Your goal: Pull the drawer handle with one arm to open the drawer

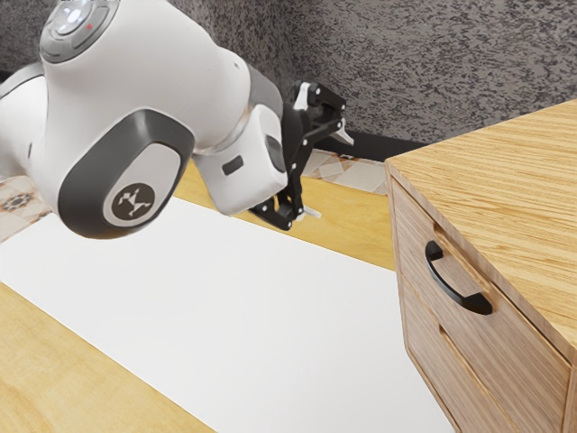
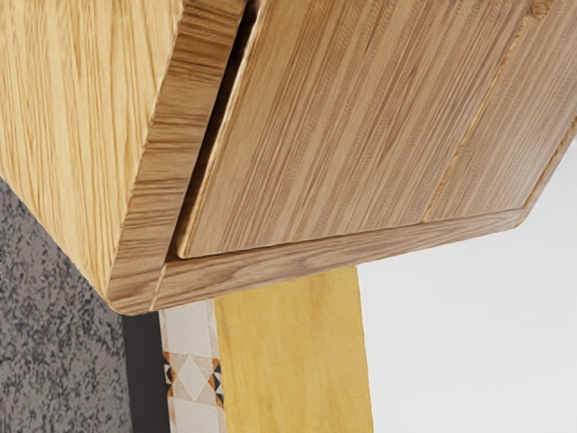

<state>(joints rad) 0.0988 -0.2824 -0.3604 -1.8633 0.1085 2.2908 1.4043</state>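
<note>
Hovering over the table, the tool faces the drawer handle; its fingers spread apart.

The arm is glossy white with dark grey joint covers, and its tool is black with pale tips. The desk is yellow-toned wood, overlaid by a plain white sheet. The cabinet is light oak with streaky brown grain, and its drawer handle is black. The wall is speckled grey above a black skirting. The floor tiles are cream with what looks like orange-and-black triangles.
</note>
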